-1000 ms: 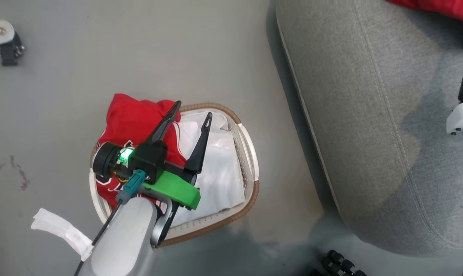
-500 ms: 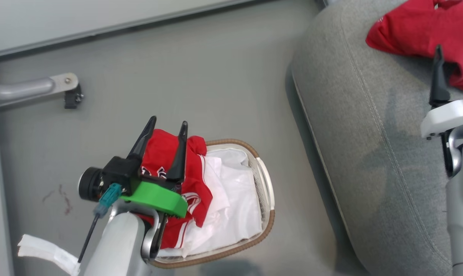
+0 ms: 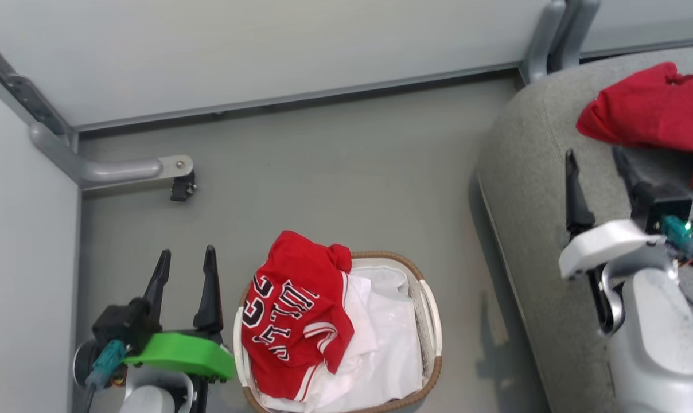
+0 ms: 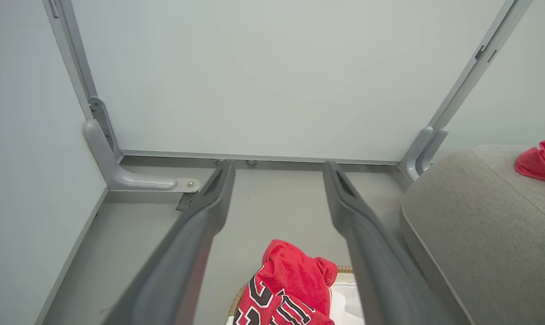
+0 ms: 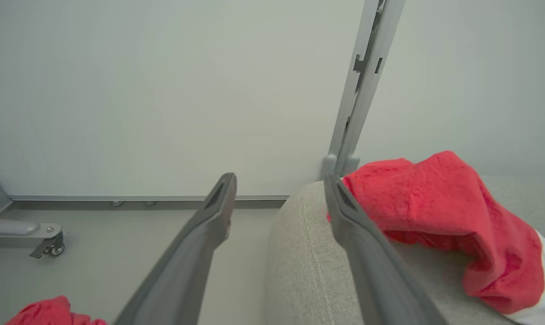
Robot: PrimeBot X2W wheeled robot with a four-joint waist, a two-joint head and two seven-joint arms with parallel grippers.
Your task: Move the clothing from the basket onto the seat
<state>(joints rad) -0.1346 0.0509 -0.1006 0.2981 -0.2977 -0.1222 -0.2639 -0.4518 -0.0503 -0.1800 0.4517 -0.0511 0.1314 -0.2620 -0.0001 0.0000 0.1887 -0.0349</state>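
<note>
In my judgement the task was about half done. One red jersey (image 3: 650, 109) lay on the seat (image 3: 530, 189), near its far end. A second red jersey (image 3: 292, 310) was left to move: it lay in the basket (image 3: 433, 321), draped over its left rim on the white liner (image 3: 386, 344). Anything under it was hidden. The left gripper (image 3: 187, 250) stood released and empty beside the basket. The right gripper (image 3: 593, 154), also spread and empty, hovered over the seat near the first jersey.
</note>
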